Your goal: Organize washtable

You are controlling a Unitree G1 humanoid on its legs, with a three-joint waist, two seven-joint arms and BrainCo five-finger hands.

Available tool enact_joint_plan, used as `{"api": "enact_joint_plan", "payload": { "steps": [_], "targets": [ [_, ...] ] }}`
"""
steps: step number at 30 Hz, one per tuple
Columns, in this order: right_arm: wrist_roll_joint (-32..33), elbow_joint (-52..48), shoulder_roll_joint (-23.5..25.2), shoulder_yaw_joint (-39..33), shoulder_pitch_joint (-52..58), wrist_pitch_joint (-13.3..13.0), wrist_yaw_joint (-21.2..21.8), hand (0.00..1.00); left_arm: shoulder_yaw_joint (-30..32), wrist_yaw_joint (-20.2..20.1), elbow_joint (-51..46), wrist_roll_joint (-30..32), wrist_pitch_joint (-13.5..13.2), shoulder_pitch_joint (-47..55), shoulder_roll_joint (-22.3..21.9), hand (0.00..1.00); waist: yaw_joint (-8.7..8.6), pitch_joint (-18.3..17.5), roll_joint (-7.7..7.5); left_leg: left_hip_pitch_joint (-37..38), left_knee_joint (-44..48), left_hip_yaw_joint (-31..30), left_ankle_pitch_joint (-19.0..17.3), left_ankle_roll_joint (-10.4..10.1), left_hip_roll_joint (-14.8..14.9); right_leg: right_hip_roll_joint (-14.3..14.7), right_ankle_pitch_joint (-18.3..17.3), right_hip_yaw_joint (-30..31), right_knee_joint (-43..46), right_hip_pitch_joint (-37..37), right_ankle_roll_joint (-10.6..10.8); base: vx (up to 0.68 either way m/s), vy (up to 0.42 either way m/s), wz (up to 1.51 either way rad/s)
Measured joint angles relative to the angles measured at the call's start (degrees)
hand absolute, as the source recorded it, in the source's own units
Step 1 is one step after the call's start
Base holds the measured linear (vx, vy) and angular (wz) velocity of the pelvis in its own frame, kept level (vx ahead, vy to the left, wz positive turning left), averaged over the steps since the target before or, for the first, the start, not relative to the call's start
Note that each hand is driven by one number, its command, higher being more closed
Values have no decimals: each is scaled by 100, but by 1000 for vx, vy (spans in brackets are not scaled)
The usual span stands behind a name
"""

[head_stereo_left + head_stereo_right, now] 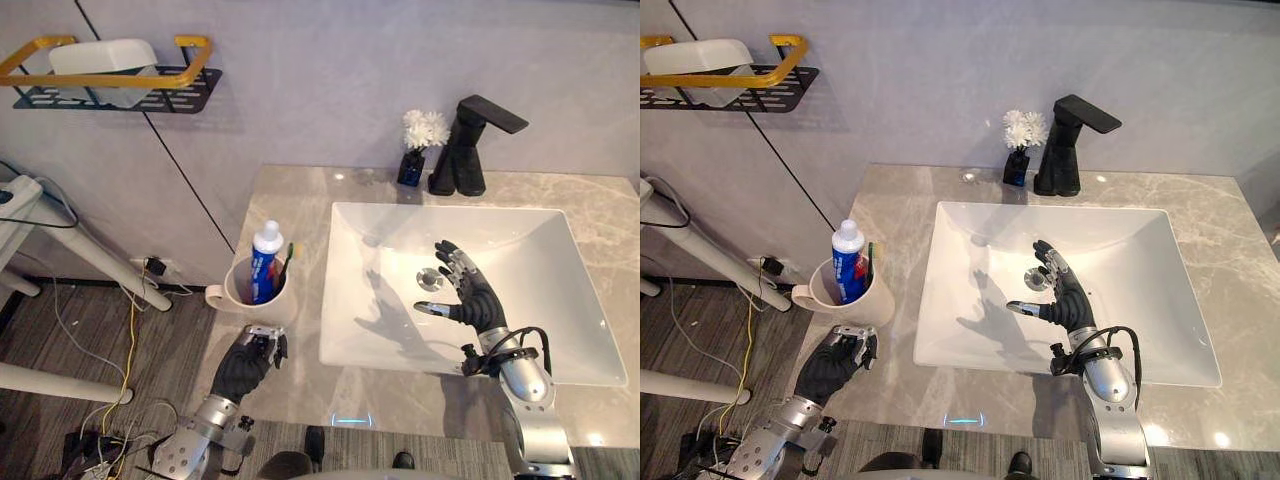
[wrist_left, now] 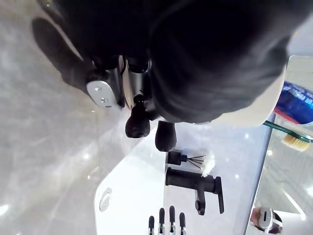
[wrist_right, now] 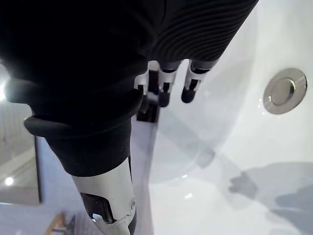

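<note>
A beige cup [image 1: 240, 293] stands on the marble counter [image 1: 290, 200] left of the sink, with a blue and white toothpaste tube [image 1: 265, 260] and a green toothbrush [image 1: 286, 264] upright in it. My left hand [image 1: 248, 362] moves over the counter's front edge just below the cup, apart from it, its fingers curled with nothing in them. Over the white sink basin [image 1: 560, 260], near the drain [image 1: 430, 279], my right hand [image 1: 468, 293] hovers open and empty, fingers spread.
A black faucet [image 1: 470, 140] and a small dark vase of white flowers [image 1: 418, 145] stand behind the sink. On the wall at left, a black and gold shelf [image 1: 150, 95] carries a white box [image 1: 105, 58]. Cables lie on the floor to the left.
</note>
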Motion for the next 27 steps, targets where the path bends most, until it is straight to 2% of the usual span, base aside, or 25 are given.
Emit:
{"api": "enact_joint_plan", "payload": {
  "steps": [9, 14, 27],
  "targets": [
    [-1, 0, 0, 6, 2, 7, 17, 0, 3, -101, -63, 224, 85, -108, 90, 100, -2, 3, -8, 7, 9, 105, 1, 0, 1, -2, 1, 77, 0, -36, 0, 3, -1, -4],
    [-1, 0, 0, -2, 7, 102, 131, 0, 101, -86, -77, 396, 99, -142, 115, 100, -3, 6, -16, 26, 7, 137, 0, -1, 6, 0, 8, 111, 0, -35, -9, 2, -1, -3],
    [-2, -1, 3, -15, 26, 126, 250, 0, 961, 67, 9, 661, 173, -284, 109, 100, 3, 5, -37, 43, -23, 212, -35, -13, 90, 95, 121, 194, -92, -32, -58, -12, -7, -4]
  ]
}}
